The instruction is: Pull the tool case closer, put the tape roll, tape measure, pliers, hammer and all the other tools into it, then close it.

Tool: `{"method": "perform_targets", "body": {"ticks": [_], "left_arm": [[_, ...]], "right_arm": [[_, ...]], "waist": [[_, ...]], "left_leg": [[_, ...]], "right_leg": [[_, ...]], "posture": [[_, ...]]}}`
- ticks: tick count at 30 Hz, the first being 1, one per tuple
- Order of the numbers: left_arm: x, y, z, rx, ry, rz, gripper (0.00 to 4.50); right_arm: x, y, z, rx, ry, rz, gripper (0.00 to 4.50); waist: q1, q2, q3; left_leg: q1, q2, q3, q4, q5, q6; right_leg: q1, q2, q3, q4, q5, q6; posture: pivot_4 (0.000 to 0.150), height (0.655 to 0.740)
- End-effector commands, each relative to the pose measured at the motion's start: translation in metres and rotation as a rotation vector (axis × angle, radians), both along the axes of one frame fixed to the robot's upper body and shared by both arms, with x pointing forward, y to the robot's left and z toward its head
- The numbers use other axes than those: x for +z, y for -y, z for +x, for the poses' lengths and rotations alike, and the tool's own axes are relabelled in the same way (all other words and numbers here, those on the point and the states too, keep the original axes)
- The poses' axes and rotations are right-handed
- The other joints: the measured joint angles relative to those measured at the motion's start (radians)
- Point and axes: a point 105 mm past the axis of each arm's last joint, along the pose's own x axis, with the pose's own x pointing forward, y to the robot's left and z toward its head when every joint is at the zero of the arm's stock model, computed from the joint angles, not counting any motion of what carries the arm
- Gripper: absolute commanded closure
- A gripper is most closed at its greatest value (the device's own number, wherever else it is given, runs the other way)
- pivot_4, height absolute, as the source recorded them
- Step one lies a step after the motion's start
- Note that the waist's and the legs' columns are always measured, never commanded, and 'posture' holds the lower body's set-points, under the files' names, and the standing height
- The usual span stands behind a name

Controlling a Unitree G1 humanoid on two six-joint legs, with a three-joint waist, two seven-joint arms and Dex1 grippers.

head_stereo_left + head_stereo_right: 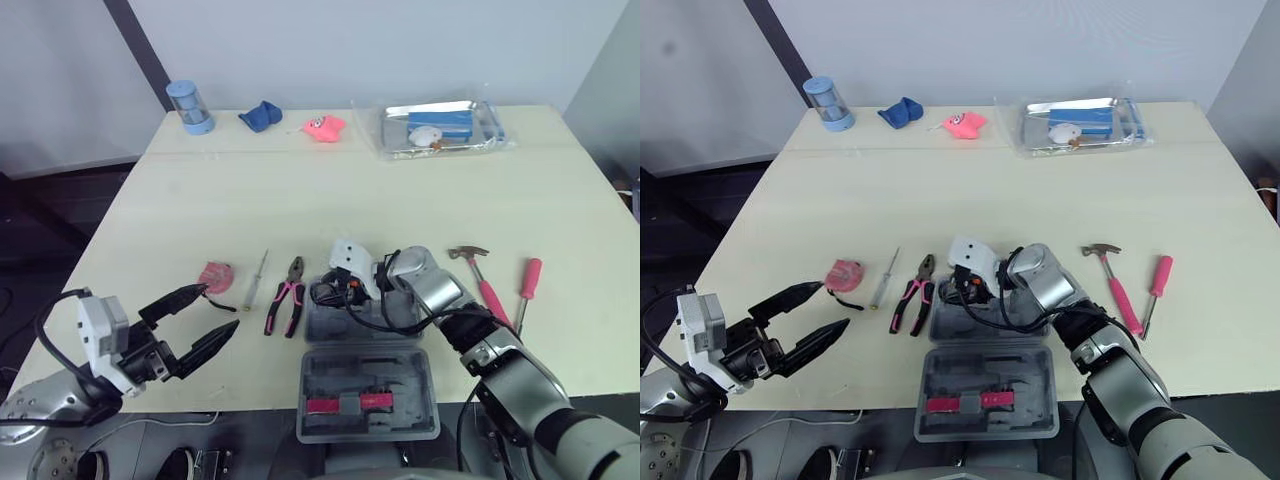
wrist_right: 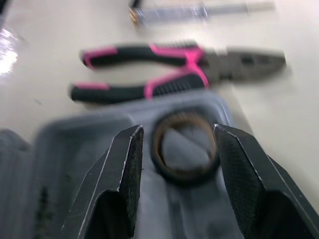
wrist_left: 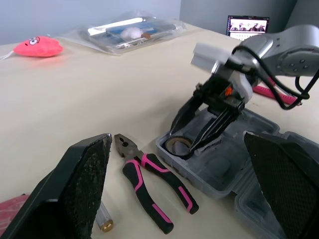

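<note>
Cream counter spans the frame, with an open grey plastic tool case at lower centre on its near edge. Right claw hangs over the case's far half, fingers apart; left claw, lower left, also gapes. Pink-handled hammer lies right of the case, pink-and-black pliers and pink tape measure left. Brown tape roll lies inside the case, between the right claw's fingers.

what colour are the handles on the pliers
Black with pink accents; the steel-nosed pliers show best in the left wrist view.
</note>
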Motion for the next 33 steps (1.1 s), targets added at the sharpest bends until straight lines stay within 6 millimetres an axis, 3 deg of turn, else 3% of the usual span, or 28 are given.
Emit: {"method": "perform_targets", "body": {"ticks": [1,4,8,15,19,25,29,33], "left_arm": [[0.003,0.0,0.0,-0.007,0.015,0.02,0.0],[0.003,0.0,0.001,-0.008,0.016,0.019,0.0],[0.002,0.001,0.002,-0.007,0.017,0.016,0.0],[0.001,0.001,0.002,-0.013,0.015,0.014,0.0],[0.001,-0.001,0.003,-0.01,0.01,0.02,0.0],[-0.007,-0.014,0.005,0.051,-0.009,0.061,0.0],[-0.013,-0.026,0.002,0.099,-0.024,0.066,0.0],[-0.019,-0.035,0.0,0.127,-0.046,0.063,0.0]], "right_arm": [[-0.005,0.001,-0.001,0.008,-0.001,-0.044,2.16],[-0.01,0.004,0.0,0.0,0.004,-0.078,2.16],[0.005,-0.001,0.002,-0.002,0.029,-0.014,2.16],[0.046,0.0,-0.005,0.043,0.069,0.142,2.16],[0.072,0.017,-0.014,0.024,0.08,0.261,2.16],[0.09,0.08,-0.017,-0.129,0.142,0.384,2.16],[0.08,0.153,-0.023,-0.298,0.199,0.362,2.16],[0.071,0.203,-0.038,-0.44,0.208,0.363,2.16]], "waist": [[-0.001,0.0,0.0],[-0.001,0.0,0.0],[-0.001,-0.001,0.0],[0.002,-0.001,0.0],[0.003,-0.001,0.0],[0.011,-0.001,0.0],[0.016,-0.001,-0.001],[0.013,-0.002,0.0]], "left_leg": [[0.0,0.0,0.0,0.0,0.0,0.0],[0.0,0.0,0.0,0.0,0.0,0.0],[0.0,0.0,0.0,0.0,0.0,0.0],[0.0,0.0,0.0,0.0,0.0,0.0],[0.0,0.0,-0.001,0.0,0.0,0.0],[-0.001,0.0,0.0,0.0,0.0,0.0],[-0.001,0.0,-0.001,0.0,0.0,0.0],[-0.001,0.0,0.001,0.0,0.0,0.0]], "right_leg": [[0.0,0.0,0.0,0.0,0.0,0.0],[0.0,0.0,0.0,0.0,0.0,0.0],[0.0,0.0,0.0,0.0,0.0,0.0],[0.0,0.0,0.0,0.0,0.0,0.0],[0.0,0.0,0.0,0.0,0.0,0.0],[0.001,-0.001,0.0,-0.001,0.0,0.0],[0.001,0.0,-0.001,-0.001,0.0,0.0],[0.001,0.0,0.0,-0.001,0.0,0.0]], "posture": [[0.15,0.74],[0.15,0.74],[0.15,0.74],[0.15,0.74],[0.15,0.74],[0.15,0.74],[0.15,0.74],[0.15,0.74]]}}
